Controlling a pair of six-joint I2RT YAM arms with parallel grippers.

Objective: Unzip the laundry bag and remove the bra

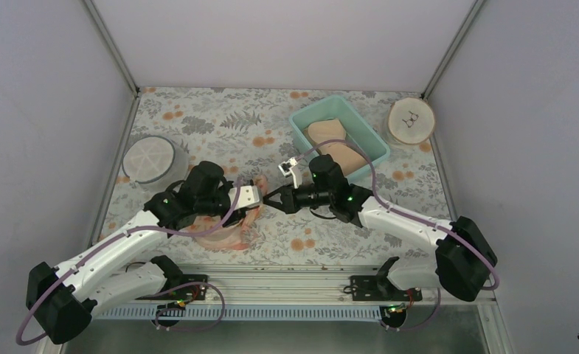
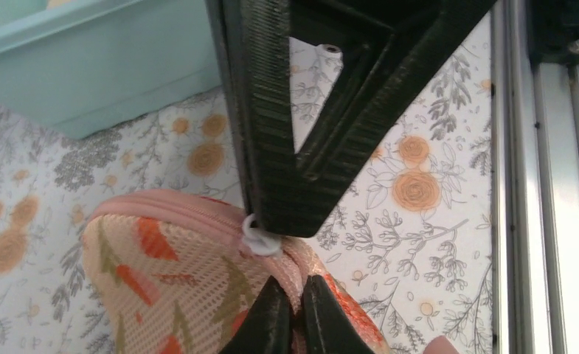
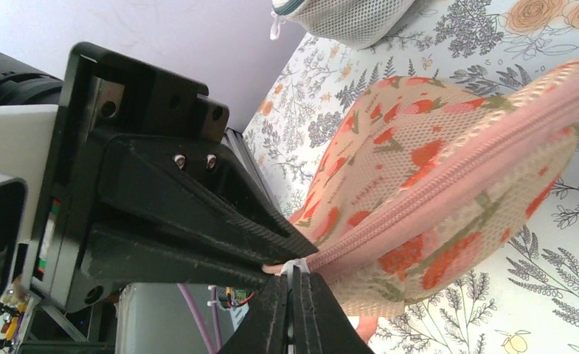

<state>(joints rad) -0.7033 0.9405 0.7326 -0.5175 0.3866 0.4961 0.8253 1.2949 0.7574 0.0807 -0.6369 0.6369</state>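
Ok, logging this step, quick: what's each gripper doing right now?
Left gripper: closed on the laundry bag, at its rim.
Right gripper: closed on the white zipper pull.

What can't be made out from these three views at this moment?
The bra: shown in no view; the printed mesh of the laundry bag, zipped where visible, hides its contents.
The zipper pull: both wrist views, mostly covered by the right gripper, so its travel is unclear.
Bag in top view: largely under the left gripper and wrist.
Drawing on the wooden disc, top view: too small to read.
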